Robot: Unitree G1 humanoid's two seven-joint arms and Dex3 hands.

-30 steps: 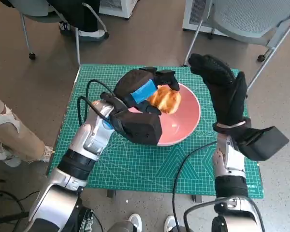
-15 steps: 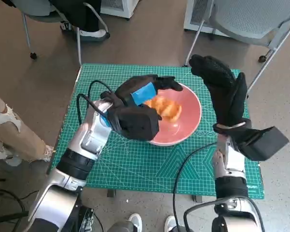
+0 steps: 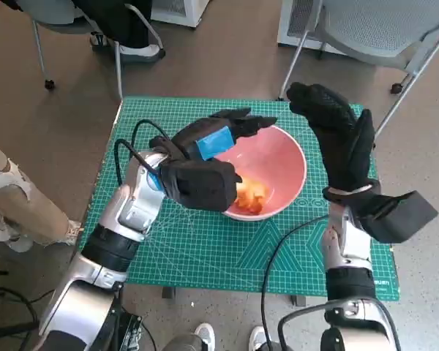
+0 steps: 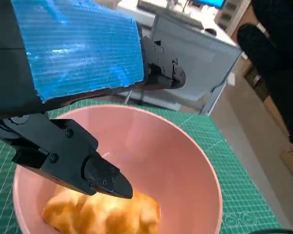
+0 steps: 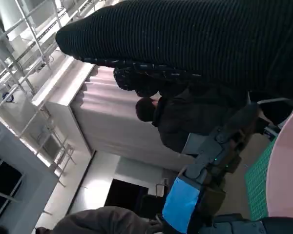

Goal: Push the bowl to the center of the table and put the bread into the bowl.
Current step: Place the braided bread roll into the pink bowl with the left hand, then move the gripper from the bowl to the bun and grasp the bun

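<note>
Green mat (image 3: 183, 248) mid-tabletop: bread (image 3: 250, 194) lies in bowl (image 3: 289, 157); left hand (image 3: 205, 164) released above, right hand (image 3: 336, 135) raised, holding nothing; withdrawing fingers could clip rim, shifting bowl.

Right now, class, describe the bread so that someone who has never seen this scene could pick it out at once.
Start at the green cutting mat covering the small table, then find the pink bowl on it. The bread lies inside, on the side nearest the robot, under the left hand: a golden-orange lump, the only thing in the bowl.
</note>
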